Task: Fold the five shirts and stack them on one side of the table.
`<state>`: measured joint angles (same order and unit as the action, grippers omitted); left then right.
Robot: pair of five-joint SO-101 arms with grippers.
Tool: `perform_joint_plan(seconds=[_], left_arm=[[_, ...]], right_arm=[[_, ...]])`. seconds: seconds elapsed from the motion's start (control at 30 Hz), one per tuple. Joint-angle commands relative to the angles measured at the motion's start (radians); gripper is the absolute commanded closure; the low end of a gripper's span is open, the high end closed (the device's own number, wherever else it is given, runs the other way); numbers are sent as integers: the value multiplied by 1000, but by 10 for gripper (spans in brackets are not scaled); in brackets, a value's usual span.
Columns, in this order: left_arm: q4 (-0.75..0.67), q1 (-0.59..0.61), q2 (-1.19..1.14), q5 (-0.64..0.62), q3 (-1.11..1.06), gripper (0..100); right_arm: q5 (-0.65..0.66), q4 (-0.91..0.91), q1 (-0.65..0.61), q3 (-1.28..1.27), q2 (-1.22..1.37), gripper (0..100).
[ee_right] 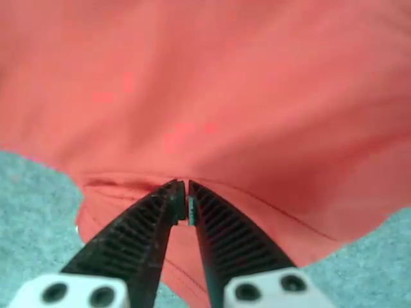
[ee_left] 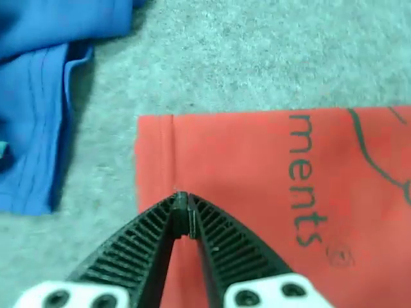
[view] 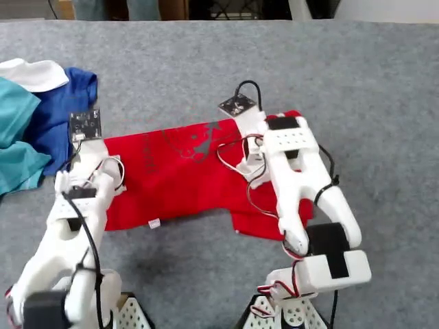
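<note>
Left end effector (ee_left: 182, 208), red shirt (ee_left: 257, 186) edge

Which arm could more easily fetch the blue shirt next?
Probably the left: the left gripper sits at the red shirt's edge beside the blue shirt, while the right gripper is farther off, across the red shirt.
</note>
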<state>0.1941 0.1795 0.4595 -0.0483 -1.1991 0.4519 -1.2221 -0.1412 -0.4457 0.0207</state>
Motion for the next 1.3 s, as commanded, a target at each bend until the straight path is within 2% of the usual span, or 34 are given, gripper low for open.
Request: perform_joint_plan(seconds=[0.0,0.33,0.53,0.67,0.83,1.0,1.27], left_arm=[[-80,7,-91,-8,45,971],[137,30,-261,-14,269,971],[146,30,-281,-12,291,971],[147,30,-281,-11,291,971],[149,28,-281,-12,291,971],[149,28,-281,-12,289,971],[149,25,-281,-9,289,971]], right_arm=[[-6,-57,-23,58,-7,985],[-3,-112,-94,-58,-79,985],[0,-114,-103,-242,-236,985],[77,-175,-175,-361,-394,985],[81,-186,-147,-308,-538,985],[72,-77,-37,-156,-371,985],[40,-38,-23,-2,-44,985]])
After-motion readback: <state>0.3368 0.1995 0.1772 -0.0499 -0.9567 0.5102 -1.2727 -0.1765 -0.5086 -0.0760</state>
